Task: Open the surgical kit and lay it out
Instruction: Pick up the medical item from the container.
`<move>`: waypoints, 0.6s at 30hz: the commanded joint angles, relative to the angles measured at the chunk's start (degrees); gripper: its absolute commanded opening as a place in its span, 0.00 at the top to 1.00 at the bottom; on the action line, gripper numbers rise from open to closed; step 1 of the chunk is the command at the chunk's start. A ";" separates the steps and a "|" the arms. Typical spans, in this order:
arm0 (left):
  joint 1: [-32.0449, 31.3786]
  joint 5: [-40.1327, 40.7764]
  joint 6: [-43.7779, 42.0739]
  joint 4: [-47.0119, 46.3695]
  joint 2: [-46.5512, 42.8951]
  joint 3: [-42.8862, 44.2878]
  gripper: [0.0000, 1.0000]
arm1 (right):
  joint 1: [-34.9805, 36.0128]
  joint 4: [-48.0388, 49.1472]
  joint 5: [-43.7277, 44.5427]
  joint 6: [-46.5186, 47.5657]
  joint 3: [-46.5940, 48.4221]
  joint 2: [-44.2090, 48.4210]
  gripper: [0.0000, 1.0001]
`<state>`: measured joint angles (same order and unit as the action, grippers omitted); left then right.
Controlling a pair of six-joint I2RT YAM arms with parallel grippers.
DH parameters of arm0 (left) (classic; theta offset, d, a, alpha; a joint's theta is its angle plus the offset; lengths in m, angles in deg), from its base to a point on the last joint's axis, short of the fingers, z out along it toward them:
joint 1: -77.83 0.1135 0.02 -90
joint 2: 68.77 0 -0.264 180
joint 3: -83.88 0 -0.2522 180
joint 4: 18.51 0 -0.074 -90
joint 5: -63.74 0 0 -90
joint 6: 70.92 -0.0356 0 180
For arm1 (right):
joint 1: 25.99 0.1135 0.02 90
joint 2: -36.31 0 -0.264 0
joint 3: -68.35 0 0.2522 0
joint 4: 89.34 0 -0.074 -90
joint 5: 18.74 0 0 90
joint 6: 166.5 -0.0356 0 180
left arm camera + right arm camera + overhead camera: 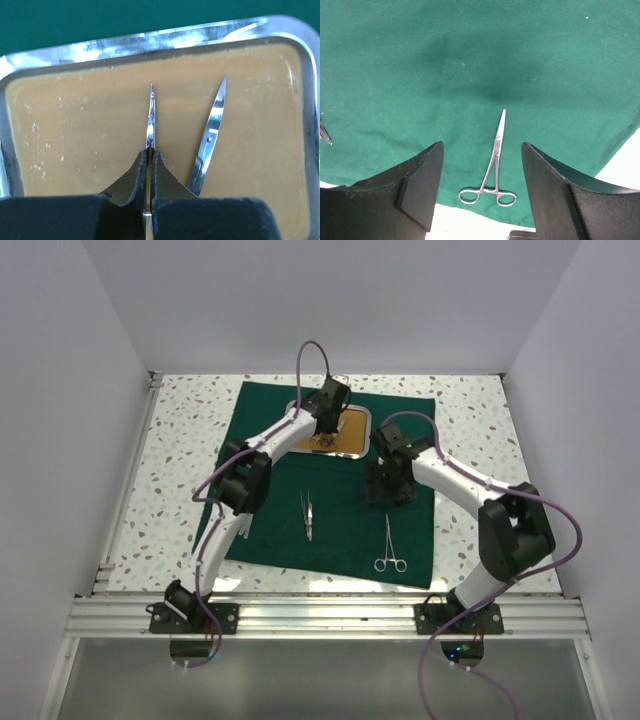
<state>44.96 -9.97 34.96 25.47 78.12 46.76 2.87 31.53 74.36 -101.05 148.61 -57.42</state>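
The dark green cloth [340, 530] lies spread flat on the table. At its far end sits the steel tray [357, 432] with an orange-brown floor [75, 130]. My left gripper [325, 440] [150, 150] reaches down into the tray and is shut on a thin, pointed instrument. A closed pair of scissors lies to the right on the tray floor. My right gripper [390, 490] [481, 145] hangs open above the cloth, apart from the ring-handled forceps [495, 165] [390, 546] lying below it. Tweezers [307, 513] lie on the cloth's middle.
The cloth's near edge [470, 220] ends on the speckled white table [180, 460]. White walls close in the left, right and back. A metal rail [330, 615] runs along the front by the arm bases. A silver tip [325, 134] shows at the right wrist view's left edge.
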 commanded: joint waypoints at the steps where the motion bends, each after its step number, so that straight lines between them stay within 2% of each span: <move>1: -0.71 -1.71 1.35 9.16 -4.84 1.22 1.00 | 0.14 1.15 -1.16 0.56 0.30 3.21 0.33; 9: -0.54 -0.12 2.22 11.26 -11.27 0.87 1.00 | 0.14 1.16 -1.25 0.91 0.91 4.70 0.33; 18: -0.71 -1.70 6.71 12.76 -19.00 -4.57 1.00 | 0.05 1.86 -1.69 1.00 -1.37 8.83 0.33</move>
<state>44.66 -10.75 38.92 36.85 64.24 44.23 2.87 32.14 73.22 -100.88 148.06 -52.02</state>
